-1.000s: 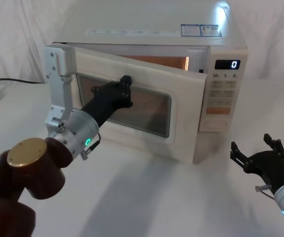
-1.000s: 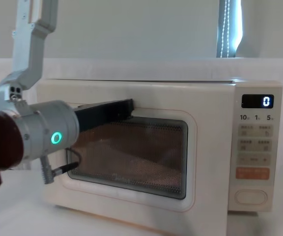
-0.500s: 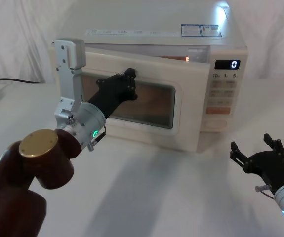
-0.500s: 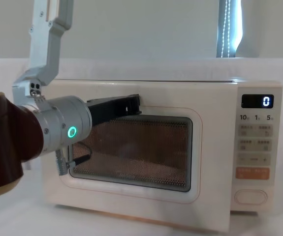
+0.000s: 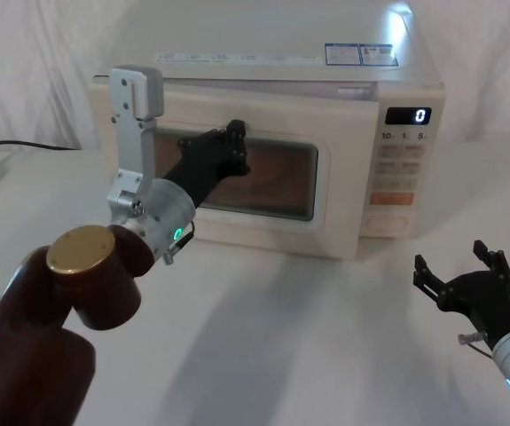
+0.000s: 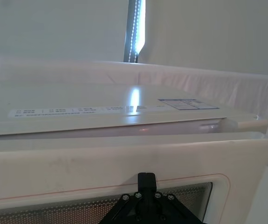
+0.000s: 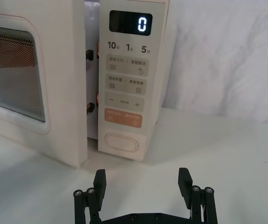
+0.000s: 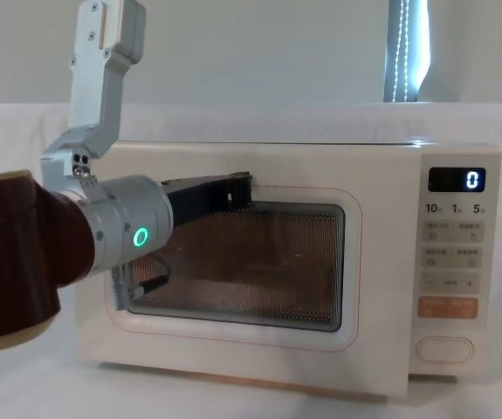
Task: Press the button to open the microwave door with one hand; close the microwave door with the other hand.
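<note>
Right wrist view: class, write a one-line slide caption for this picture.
Right gripper, jaws open, hovers low before the button while the microwave door stands slightly ajar beside the keypad.

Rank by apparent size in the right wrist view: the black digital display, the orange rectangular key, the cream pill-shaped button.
1. black digital display
2. orange rectangular key
3. cream pill-shaped button
The last two look close.

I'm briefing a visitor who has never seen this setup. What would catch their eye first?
The cream microwave at the centre of the table, with the left gripper pressed against the top of its door, which stands just short of shut; a narrow gap beside the keypad shows in the right wrist view. Next, the lit "0" on the display, and the right gripper open above the table, off to the right.
</note>
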Controlling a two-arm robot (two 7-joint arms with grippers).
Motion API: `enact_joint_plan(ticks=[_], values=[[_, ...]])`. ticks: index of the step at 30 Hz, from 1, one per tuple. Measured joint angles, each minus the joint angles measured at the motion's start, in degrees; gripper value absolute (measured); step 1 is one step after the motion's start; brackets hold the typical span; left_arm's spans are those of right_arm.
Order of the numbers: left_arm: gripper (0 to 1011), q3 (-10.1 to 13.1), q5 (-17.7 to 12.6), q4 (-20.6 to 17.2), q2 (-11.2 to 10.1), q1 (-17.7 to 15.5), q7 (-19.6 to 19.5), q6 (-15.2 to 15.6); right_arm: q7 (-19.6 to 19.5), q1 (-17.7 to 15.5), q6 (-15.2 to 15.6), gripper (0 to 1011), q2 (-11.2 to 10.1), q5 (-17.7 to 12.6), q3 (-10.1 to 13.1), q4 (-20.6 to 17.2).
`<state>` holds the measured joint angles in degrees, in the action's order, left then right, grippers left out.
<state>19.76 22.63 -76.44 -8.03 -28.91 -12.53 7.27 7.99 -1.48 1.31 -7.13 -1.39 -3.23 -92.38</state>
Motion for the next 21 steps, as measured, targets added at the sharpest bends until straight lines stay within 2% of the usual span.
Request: enact_joint_plan(ticks=[21], values=[[0,-0.66,-1.63,4.36,3.28,-2.83,0.0,-0.87,0.0,0.0,0.0,1002,0.0,0.0,0.0,0.0]])
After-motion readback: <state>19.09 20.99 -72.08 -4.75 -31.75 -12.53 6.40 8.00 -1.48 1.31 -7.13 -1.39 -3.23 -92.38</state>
